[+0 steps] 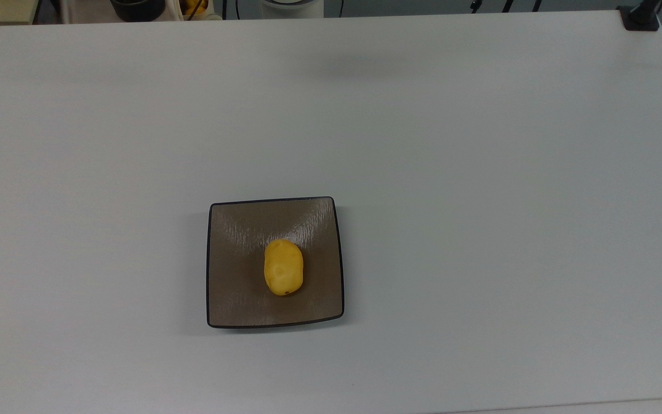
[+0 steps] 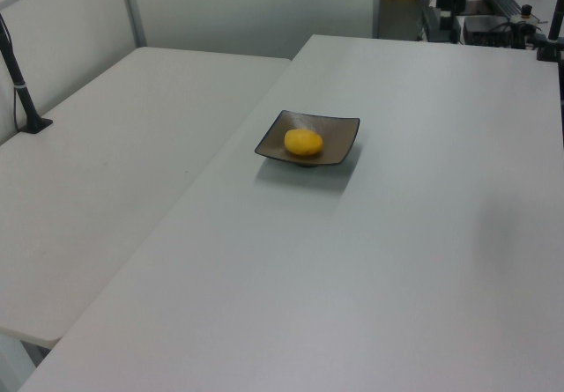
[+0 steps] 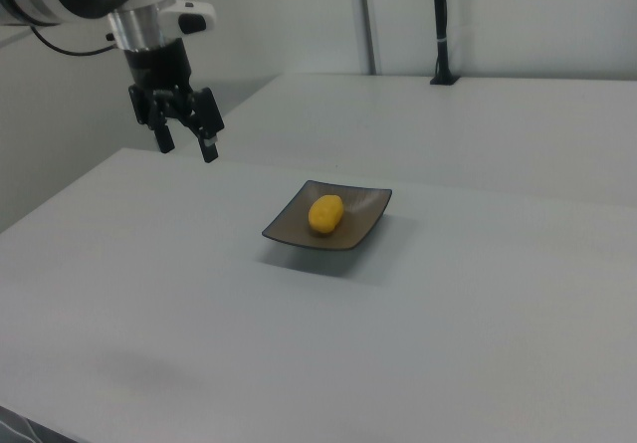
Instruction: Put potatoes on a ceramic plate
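The potato (image 1: 283, 267) was a small, smooth, bright-yellow oval with shallow dimples and a tiny dark spot at one end. It lay near the middle of the square grey-brown plate (image 1: 239, 241), which had a thin black rim and sat on the white table (image 1: 480, 201). The gripper (image 3: 185, 145) hung above the table's edge, well apart from the plate, its fingers spread and holding nothing.

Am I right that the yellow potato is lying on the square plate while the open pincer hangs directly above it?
Not quite. The potato does lie on the square plate, and the pincer is open, but the right view shows it off to the right view's left of the plate, above bare table, not over the potato.
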